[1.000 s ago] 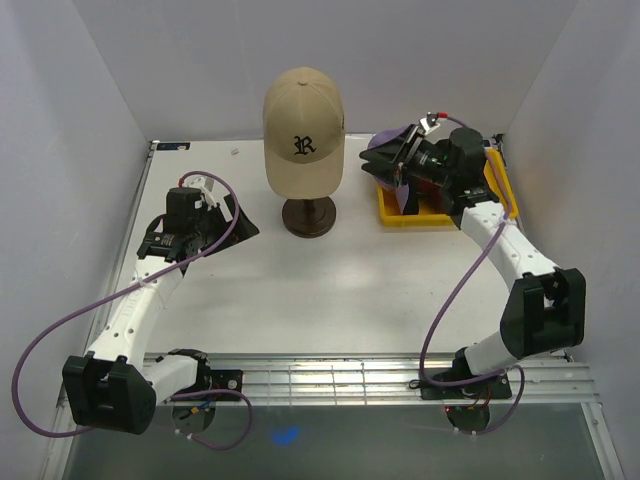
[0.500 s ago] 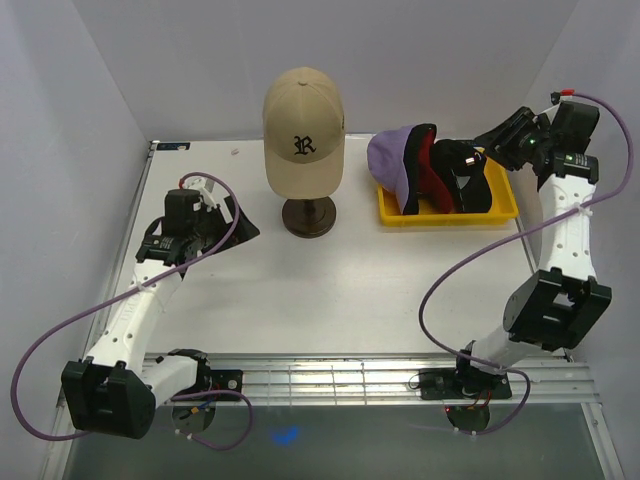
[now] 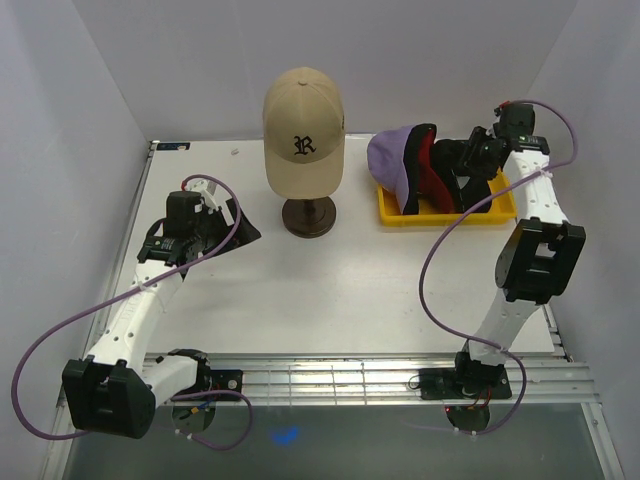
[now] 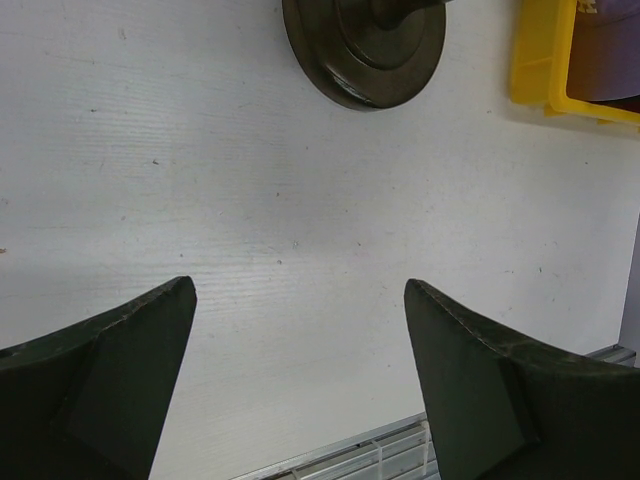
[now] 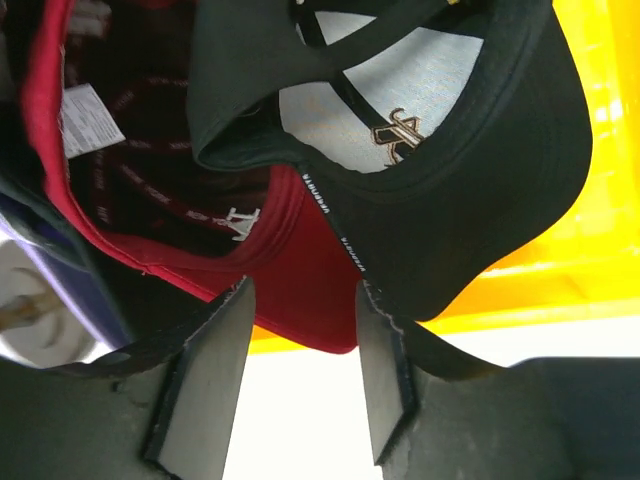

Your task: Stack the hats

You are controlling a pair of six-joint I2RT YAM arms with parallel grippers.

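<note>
The whole table point(image 3: 330, 290) is taken from high above and behind the arm bases at the near edge, facing down toward the far wall. The left wrist view is held close over the table's left part, looking past the left gripper point(image 4: 298, 285) toward the far right, with the round stand point(image 4: 365, 45) and a corner of the yellow bin point(image 4: 545, 70) caught at its top edge, both shared with the overhead view. The right wrist view is pressed very near the hats point(image 5: 480, 200) in that bin at far right, past the right gripper point(image 5: 305, 288).
</note>
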